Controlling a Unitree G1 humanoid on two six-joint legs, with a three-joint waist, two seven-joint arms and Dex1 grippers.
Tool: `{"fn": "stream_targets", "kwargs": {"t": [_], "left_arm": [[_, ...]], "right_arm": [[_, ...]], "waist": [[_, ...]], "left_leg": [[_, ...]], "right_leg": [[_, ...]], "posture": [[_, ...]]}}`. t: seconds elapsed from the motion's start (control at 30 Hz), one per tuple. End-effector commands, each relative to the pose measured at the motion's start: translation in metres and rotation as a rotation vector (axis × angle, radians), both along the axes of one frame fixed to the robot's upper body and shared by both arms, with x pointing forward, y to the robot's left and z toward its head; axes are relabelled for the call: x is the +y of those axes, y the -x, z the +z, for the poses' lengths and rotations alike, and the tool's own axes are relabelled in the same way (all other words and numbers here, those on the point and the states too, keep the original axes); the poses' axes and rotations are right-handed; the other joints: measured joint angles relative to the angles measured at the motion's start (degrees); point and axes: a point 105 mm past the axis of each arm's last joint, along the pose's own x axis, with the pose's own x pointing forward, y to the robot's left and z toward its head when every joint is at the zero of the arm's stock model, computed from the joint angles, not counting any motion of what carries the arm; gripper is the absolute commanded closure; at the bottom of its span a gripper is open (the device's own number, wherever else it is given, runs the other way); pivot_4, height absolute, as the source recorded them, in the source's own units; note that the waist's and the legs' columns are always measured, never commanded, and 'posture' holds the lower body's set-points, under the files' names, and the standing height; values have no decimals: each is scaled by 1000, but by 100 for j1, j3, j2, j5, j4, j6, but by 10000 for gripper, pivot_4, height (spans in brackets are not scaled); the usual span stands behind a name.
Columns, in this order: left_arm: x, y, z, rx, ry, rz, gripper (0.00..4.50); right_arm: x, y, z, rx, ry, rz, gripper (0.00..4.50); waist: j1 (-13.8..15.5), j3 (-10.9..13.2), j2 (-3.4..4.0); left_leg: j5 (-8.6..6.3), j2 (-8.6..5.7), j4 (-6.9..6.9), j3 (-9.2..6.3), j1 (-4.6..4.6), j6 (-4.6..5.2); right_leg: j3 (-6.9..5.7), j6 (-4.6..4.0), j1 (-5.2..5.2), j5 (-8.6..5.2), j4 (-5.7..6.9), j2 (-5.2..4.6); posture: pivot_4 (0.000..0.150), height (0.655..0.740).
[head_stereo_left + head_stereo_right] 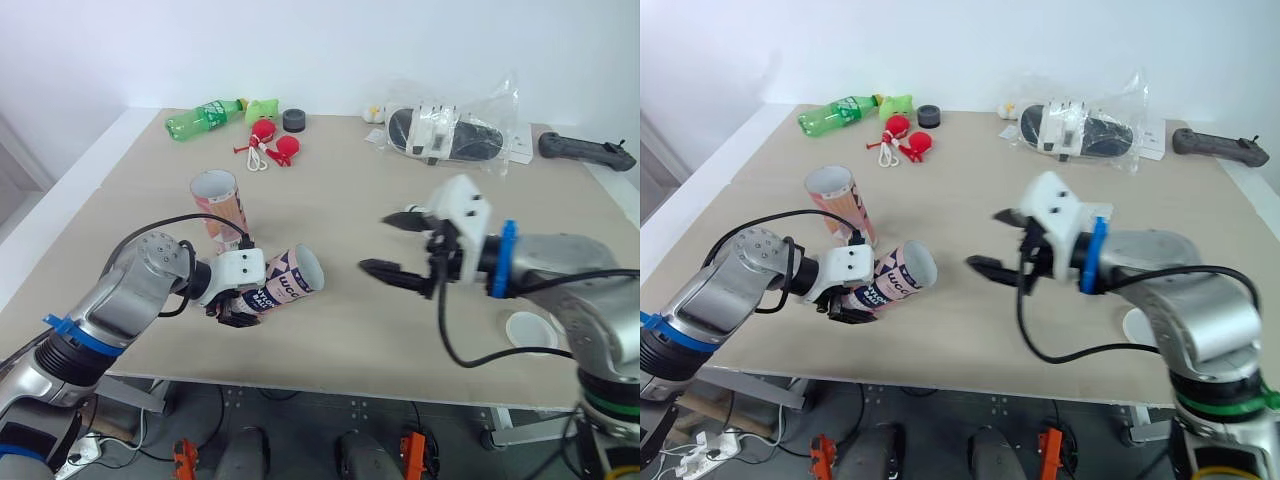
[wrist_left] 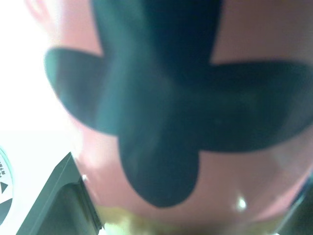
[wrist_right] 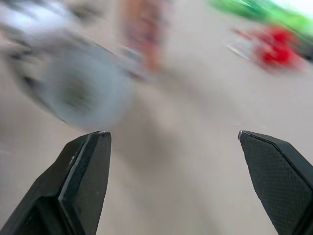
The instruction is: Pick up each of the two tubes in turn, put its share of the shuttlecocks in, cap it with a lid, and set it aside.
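Note:
A pink and white tube (image 1: 288, 279) hangs tilted just above the table with its open mouth turned to the right, and my left gripper (image 1: 234, 308) is shut on its lower end. Its pink wall with a black pattern (image 2: 156, 122) is close up in the left wrist view. A second tube (image 1: 218, 205) stands upright and open just behind it. My right gripper (image 1: 393, 245) is open and holds nothing, a short way right of the held tube's mouth (image 3: 83, 88). A white lid (image 1: 530, 330) lies near the front right edge, beside my right arm.
Along the back lie a green bottle (image 1: 205, 117), red balls on a white cord (image 1: 272, 142), a black round piece (image 1: 294, 120), a clear plastic bag with black and white items (image 1: 450, 130) and a black controller (image 1: 585, 151). Bare tabletop (image 1: 350, 200) lies between the tubes and these.

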Motion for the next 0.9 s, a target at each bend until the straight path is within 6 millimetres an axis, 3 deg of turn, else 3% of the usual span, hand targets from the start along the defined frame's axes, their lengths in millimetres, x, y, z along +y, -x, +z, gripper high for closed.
{"fn": "stream_targets", "kwargs": {"t": [0.03,0.13,0.2,0.3,0.47,0.9], "left_arm": [[0,7,-20,79,-19,-6,12137],[-1,5,-20,82,-21,-15,12137],[-2,4,-20,83,-20,-19,12137],[-3,3,-21,86,-20,-28,12137],[-6,3,-21,88,-20,-44,12137],[-3,3,-19,85,-26,-37,12137]], "right_arm": [[-44,2,8,-34,19,-172,293],[-94,10,-14,58,53,-405,293],[-108,14,-25,91,60,-483,293],[-110,12,-41,120,36,-546,293],[-115,-12,-73,131,-60,-703,293],[-93,-55,-88,109,-141,-707,293]], "waist": [[-4,0,3],[8,-3,5],[0,-5,7],[-23,-9,14],[-55,-4,5],[-43,-9,17]], "left_leg": [[0,2,0,3,3,0],[0,1,-2,2,4,1],[0,1,0,-2,6,1],[0,-1,4,10,16,1],[1,-8,4,5,36,2],[4,-40,-8,-3,16,7]], "right_leg": [[2,-1,0,-1,0,1],[3,0,0,-1,1,2],[-3,2,8,-2,0,2],[14,8,8,8,1,0],[17,1,17,17,0,-2],[35,32,20,-5,-1,-13]], "posture": [[1500,7400],[1500,7400],[1500,7400],[1500,7400],[1500,7400],[1500,7400]]}}
